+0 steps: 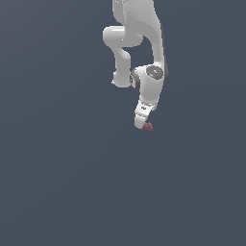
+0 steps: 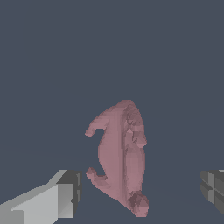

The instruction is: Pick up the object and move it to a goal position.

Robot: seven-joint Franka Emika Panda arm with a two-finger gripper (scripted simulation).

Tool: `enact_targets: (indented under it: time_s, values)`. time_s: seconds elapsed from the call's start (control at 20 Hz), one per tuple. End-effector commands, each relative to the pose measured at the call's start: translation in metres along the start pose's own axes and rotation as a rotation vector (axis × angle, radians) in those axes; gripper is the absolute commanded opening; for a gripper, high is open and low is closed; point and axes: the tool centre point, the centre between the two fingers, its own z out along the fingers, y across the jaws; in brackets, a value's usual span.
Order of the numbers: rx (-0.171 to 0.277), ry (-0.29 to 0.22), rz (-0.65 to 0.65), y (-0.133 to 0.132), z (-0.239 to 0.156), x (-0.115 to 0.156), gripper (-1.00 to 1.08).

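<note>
**Jaws spread around the red object**

All around the arm the exterior view shows a plain grey-blue table, flat and even out to every border of the picture. No edge, wall or other thing breaks it, so open room lies on all sides of the arm.

The exterior view takes in the lower part of the white arm reaching down from the upper border, with the jaws at its lowest end. There the object shows only as a tiny dull red speck at the tip, partly hidden by the white hand. Whether it rests on the table cannot be told from this view.

The wrist view gives what the exterior view cannot: the object seen large, a lumpy, elongated pink-red shape with a folded, ridged side and two small hooked projections on the other. It also shows the two fingers, one light grey with a dark pad, the other only a dark corner at the picture's border.

The jaws stand wide apart. The object lies between them, nearer the light grey finger, with clear gaps on both sides and touching neither.
</note>
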Motion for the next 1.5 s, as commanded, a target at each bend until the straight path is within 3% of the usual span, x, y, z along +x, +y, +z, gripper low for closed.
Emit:
enact_targets:
  time_s: [0.0, 0.45, 1.2, 1.25, 1.45]
  values:
    - [-0.001, 0.002, -0.034, -0.006, 0.002, 0.0, 1.0]
    - [-0.001, 0.002, -0.046, -0.008, 0.007, 0.001, 1.0]
    - [-0.001, 0.002, -0.052, -0.01, 0.05, 0.0, 1.0]
    - [-0.001, 0.002, -0.052, -0.01, 0.05, 0.0, -1.0]
    - [-0.001, 0.002, -0.052, -0.01, 0.05, 0.0, -1.0]
